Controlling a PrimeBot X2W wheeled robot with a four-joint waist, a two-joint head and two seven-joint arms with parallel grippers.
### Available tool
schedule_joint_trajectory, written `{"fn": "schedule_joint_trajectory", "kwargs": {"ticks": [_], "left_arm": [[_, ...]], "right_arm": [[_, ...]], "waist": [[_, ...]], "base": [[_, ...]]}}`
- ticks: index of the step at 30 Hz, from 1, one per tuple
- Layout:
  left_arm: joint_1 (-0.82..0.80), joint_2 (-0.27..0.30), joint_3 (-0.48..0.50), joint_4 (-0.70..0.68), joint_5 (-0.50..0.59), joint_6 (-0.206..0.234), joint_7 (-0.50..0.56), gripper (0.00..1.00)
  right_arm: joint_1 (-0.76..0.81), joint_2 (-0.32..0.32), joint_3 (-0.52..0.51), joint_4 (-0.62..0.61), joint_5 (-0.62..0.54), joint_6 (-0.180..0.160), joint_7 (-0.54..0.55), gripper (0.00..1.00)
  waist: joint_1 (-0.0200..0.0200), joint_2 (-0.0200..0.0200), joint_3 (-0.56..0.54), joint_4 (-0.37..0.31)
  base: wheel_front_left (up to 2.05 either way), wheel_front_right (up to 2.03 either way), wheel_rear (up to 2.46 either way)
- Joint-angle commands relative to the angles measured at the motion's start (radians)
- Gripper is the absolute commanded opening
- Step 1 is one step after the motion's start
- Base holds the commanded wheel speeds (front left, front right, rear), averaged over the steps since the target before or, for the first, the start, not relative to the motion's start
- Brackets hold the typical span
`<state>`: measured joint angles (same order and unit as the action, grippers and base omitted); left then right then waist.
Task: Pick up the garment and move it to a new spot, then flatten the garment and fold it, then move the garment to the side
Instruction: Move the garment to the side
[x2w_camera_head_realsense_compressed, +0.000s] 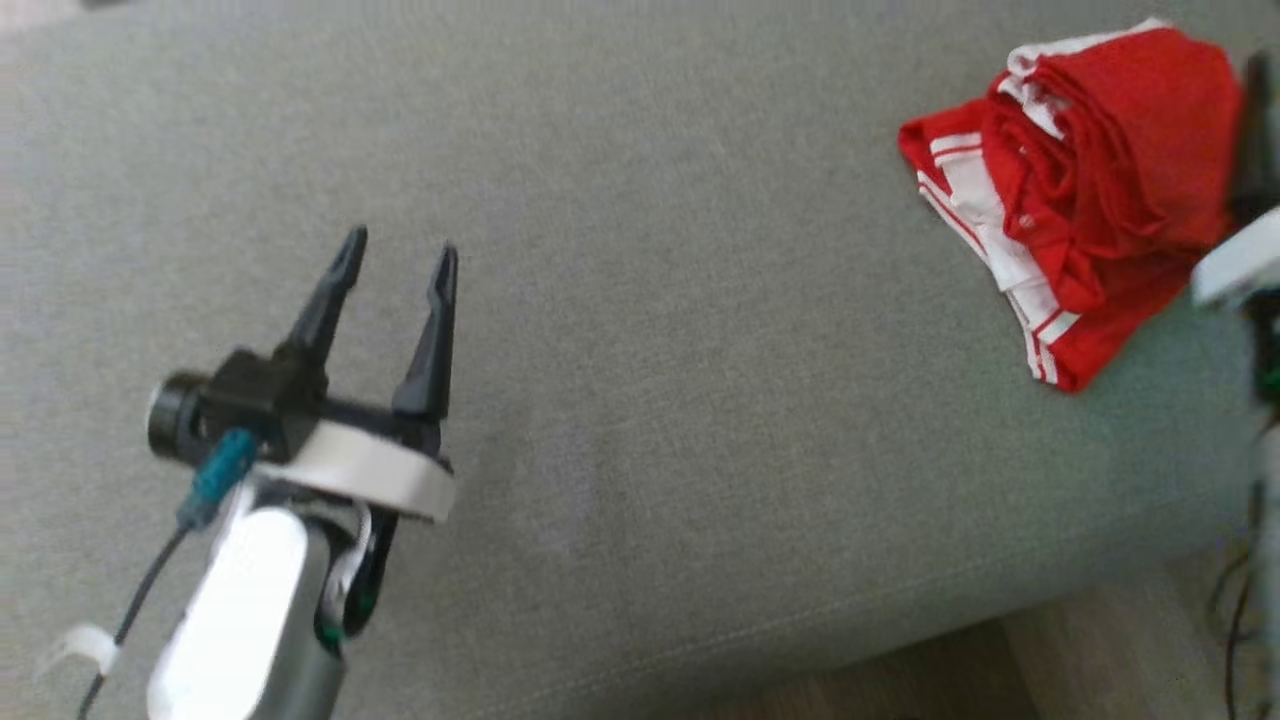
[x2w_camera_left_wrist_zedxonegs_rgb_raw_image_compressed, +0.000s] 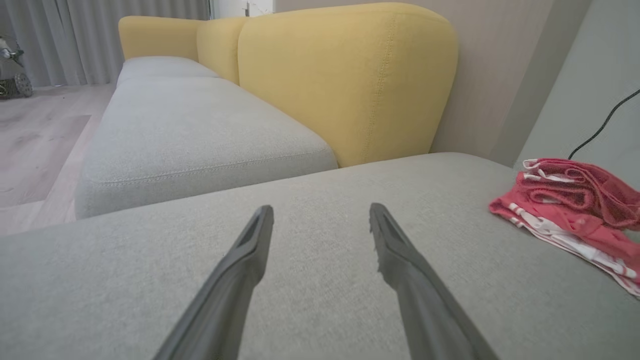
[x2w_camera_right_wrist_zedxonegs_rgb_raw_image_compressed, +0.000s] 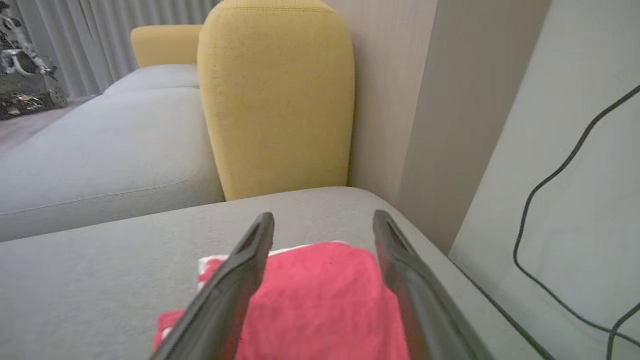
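Garment (x2w_camera_head_realsense_compressed: 1085, 190), red with white stripes, is lying folded in a thick bundle at the far right of the grey cushion (x2w_camera_head_realsense_compressed: 700, 380). Reading from the left, the left gripper (x2w_camera_head_realsense_compressed: 400, 245) is hovering over bare cushion, well apart from the bundle, its fingers standing spread with nothing between them. Further right, the right gripper (x2w_camera_right_wrist_zedxonegs_rgb_raw_image_compressed: 322, 217) is hanging over the bundle, its fingers likewise spread and gripping nothing. Whether they are brushing the cloth I cannot tell.

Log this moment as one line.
state: folded red-and-white fabric garment on grey sofa cushion | left end effector: open, empty | right end effector: open over garment
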<state>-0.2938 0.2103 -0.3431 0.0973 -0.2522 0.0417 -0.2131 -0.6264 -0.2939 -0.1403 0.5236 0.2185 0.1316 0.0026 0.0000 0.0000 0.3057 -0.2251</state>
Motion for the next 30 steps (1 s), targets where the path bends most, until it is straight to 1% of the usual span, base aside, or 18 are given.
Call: {"fn": "schedule_joint_trajectory", "kwargs": {"ticks": [1,7,11,12,13,19,24,30], "left_arm": [[0.016,0.009,0.039,-0.026,-0.01,0.013,-0.01,1.0],[0.074,0.01,0.054,-0.02,-0.027,0.035,-0.018,1.0],[0.101,0.008,0.065,-0.015,-0.038,0.047,-0.025,1.0],[0.108,0.008,0.068,-0.014,-0.041,0.05,-0.026,1.0],[0.108,0.008,0.068,-0.014,-0.041,0.05,-0.026,1.0],[0.151,0.018,0.085,-0.005,-0.051,0.058,-0.035,1.0],[0.202,0.031,0.094,-0.004,-0.059,0.062,-0.039,1.0],[0.266,0.047,0.094,-0.015,-0.059,0.07,-0.04,1.0]], "right_arm": [[0.066,0.034,0.009,-0.094,-0.021,-0.001,-0.023,1.0],[0.241,0.173,0.039,-0.277,-0.047,-0.001,-0.029,1.0],[0.323,0.217,0.094,-0.345,-0.03,-0.001,-0.046,1.0],[0.339,0.224,0.107,-0.353,-0.026,-0.001,-0.048,1.0],[0.339,0.224,0.107,-0.353,-0.026,-0.001,-0.048,1.0],[0.404,0.239,0.148,-0.377,-0.044,-0.001,-0.051,1.0],[0.46,0.243,0.15,-0.389,-0.063,-0.001,-0.047,1.0],[0.535,0.243,0.161,-0.419,-0.064,-0.001,-0.042,1.0]], "waist": [[0.0,0.0,-0.058,0.018],[0.0,0.0,-0.118,0.082],[0.0,0.0,-0.147,0.136],[0.0,0.0,-0.153,0.15],[0.0,0.0,-0.153,0.15],[0.0,0.0,-0.203,0.219],[0.0,0.0,-0.253,0.24],[0.0,0.0,-0.312,0.245]], "base": [[0.0,0.0,0.0],[0.0,0.0,0.0],[0.0,0.0,0.0],[0.0,0.0,0.0],[0.0,0.0,0.0],[0.0,0.0,0.0],[0.0,0.0,0.0],[0.0,0.0,0.0]]}}
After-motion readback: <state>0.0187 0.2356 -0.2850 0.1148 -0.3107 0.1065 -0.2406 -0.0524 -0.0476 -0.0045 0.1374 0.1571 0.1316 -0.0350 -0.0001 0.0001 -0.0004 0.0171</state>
